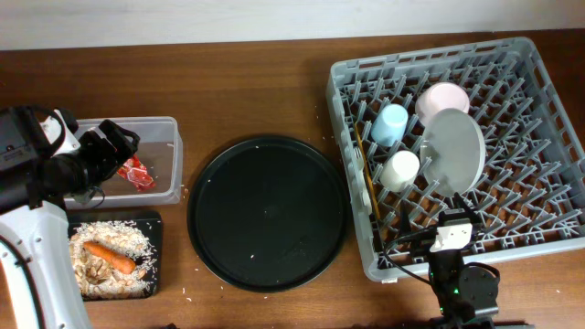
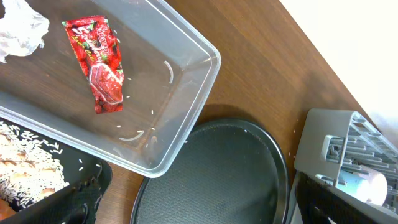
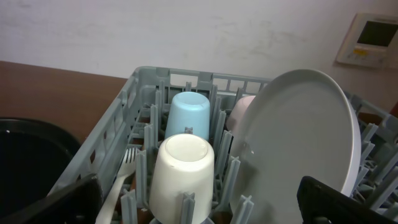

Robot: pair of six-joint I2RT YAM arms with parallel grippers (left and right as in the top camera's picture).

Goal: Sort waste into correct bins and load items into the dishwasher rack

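Observation:
The clear tub (image 1: 169, 128) holds the red wrapper (image 1: 137, 172). In the left wrist view the wrapper (image 2: 96, 62) lies beside the white tissue (image 2: 22, 28). The black tray (image 1: 154, 224) holds the carrot (image 1: 110, 257) and rice scraps (image 1: 101, 274). My left gripper (image 1: 111, 146) hangs open and empty over the tub's left part. The grey rack (image 1: 361, 73) holds the blue cup (image 1: 391, 123), white cup (image 1: 400, 169), bowl (image 1: 442, 97), plate (image 1: 454, 151), wooden stick (image 1: 367, 174) and fork (image 3: 118, 180). My right gripper (image 1: 450, 224) is open and empty at the rack's near edge, in front of the white cup (image 3: 183, 177).
The large round black tray (image 1: 265, 212) lies between the tub and the rack, with a few rice grains on it and on the wood around it. The rack's right half is bare pegs.

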